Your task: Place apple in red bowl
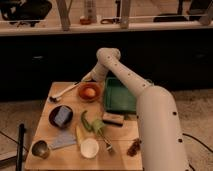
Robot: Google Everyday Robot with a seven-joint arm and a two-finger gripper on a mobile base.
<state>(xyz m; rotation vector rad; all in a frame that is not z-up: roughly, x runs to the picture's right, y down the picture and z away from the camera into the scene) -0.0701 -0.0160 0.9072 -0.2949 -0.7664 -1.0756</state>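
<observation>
The apple [89, 92], small and orange-yellow, lies inside the red bowl [81, 95] at the back of the wooden table. My gripper [91, 78] hangs at the end of the white arm, just above and behind the bowl's far rim, close to the apple. The arm reaches in from the lower right and bends over at its elbow [107, 55].
A green tray [120, 95] sits right of the bowl. A dark bowl with a blue block [61, 116], a green pepper [87, 121], a white bowl [90, 148], a metal cup [40, 148], a white spoon [65, 92] and a brush [113, 119] share the table.
</observation>
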